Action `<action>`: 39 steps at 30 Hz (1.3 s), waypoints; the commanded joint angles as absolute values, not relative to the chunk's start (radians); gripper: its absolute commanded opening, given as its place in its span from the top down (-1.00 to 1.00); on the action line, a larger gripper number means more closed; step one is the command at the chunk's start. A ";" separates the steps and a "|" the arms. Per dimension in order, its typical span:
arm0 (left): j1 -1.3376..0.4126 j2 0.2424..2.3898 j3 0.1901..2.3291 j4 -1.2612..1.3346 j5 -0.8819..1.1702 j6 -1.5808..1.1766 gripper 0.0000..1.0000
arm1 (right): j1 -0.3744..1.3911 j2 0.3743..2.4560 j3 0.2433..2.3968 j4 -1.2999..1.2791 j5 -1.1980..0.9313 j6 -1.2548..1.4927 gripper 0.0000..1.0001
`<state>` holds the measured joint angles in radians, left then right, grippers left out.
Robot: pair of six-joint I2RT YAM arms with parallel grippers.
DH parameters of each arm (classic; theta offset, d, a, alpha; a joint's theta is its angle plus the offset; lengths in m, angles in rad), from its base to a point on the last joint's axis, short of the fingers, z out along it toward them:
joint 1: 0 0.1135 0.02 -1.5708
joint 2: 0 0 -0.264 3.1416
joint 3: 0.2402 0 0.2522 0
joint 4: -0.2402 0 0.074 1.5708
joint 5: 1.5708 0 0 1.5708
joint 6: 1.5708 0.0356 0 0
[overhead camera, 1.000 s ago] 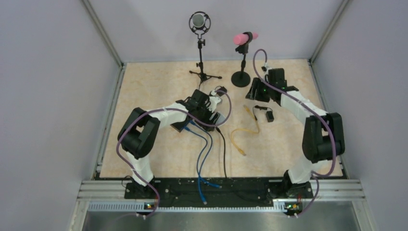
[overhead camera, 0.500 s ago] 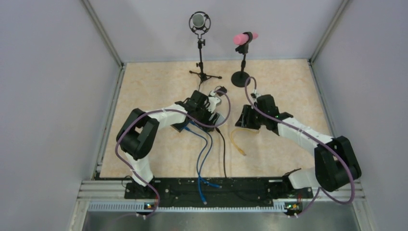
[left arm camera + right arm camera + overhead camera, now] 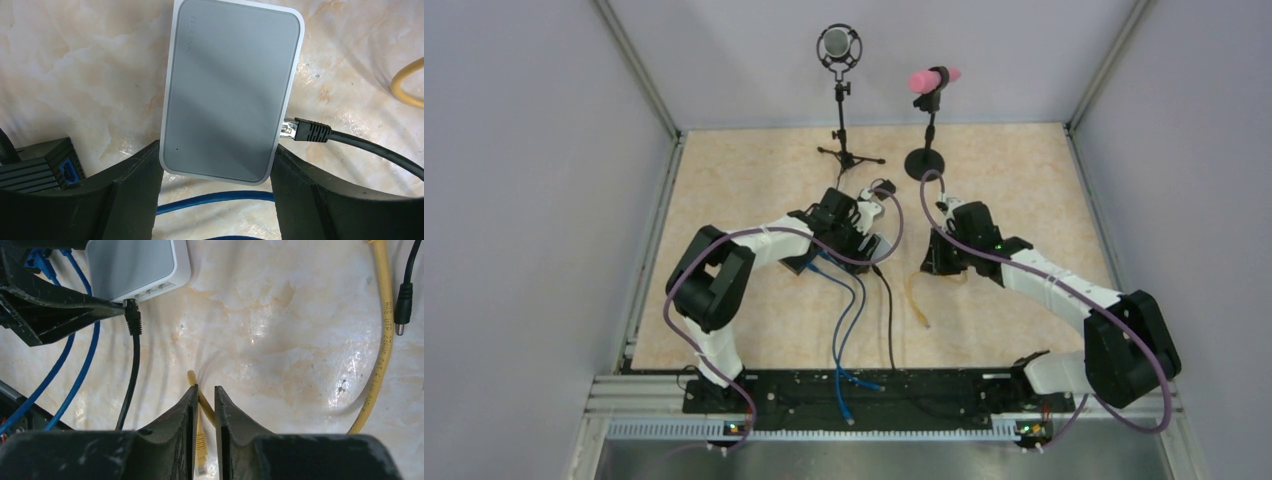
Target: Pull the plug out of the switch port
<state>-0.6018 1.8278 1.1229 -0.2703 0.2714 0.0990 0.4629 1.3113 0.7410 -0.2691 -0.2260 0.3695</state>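
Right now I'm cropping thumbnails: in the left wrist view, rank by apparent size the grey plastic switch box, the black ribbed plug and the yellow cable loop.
1. grey plastic switch box
2. black ribbed plug and yellow cable loop: alike, loop cropped by frame.

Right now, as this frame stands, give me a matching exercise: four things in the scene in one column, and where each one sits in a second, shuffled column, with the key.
Things:
1. switch
2. black plug
3. yellow cable
4. pink microphone

Places:
A. on a stand at the back
B. plugged into the switch's side
C. clamped between the fingers of the left gripper
D. running between the fingers of the right gripper

Pairs: 1-C, 2-B, 3-D, 4-A.
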 commanded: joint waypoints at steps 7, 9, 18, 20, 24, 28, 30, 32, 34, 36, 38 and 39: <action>-0.599 1.810 1.147 -0.270 0.282 0.104 0.95 | 0.471 1.251 0.789 -0.303 -0.163 0.330 0.49; -0.599 1.812 1.148 -0.271 0.282 0.105 0.94 | 0.471 1.263 0.797 -0.306 -0.225 0.319 0.33; -0.598 1.818 1.155 -0.274 0.289 0.103 0.95 | 0.485 1.335 0.795 -0.310 -0.304 0.305 0.14; -0.598 1.821 1.156 -0.276 0.293 0.103 0.94 | 0.488 1.353 0.805 -0.323 -0.292 0.297 0.16; -0.598 1.817 1.153 -0.276 0.292 0.105 0.95 | 0.502 1.375 0.812 -0.340 -0.236 0.290 0.17; -0.598 1.813 1.152 -0.282 0.288 0.110 0.95 | 0.504 1.375 0.819 -0.356 -0.179 0.290 0.54; -0.599 1.813 1.152 -0.283 0.288 0.113 0.95 | 0.504 1.358 0.823 -0.355 -0.184 0.286 0.70; -0.599 1.812 1.153 -0.282 0.288 0.112 0.95 | 0.505 1.330 0.824 -0.358 -0.171 0.285 0.78; -0.599 1.813 1.156 -0.285 0.289 0.111 0.95 | 0.503 1.300 0.829 -0.374 -0.137 0.285 0.87; -0.598 1.811 1.158 -0.285 0.293 0.111 0.95 | 0.504 1.283 0.849 -0.418 -0.061 0.295 0.90; -0.598 1.809 1.162 -0.285 0.303 0.110 0.95 | 0.503 1.285 0.872 -0.465 0.015 0.298 0.92; -0.599 1.809 1.164 -0.285 0.306 0.110 0.95 | 0.503 1.288 0.879 -0.487 0.062 0.305 0.94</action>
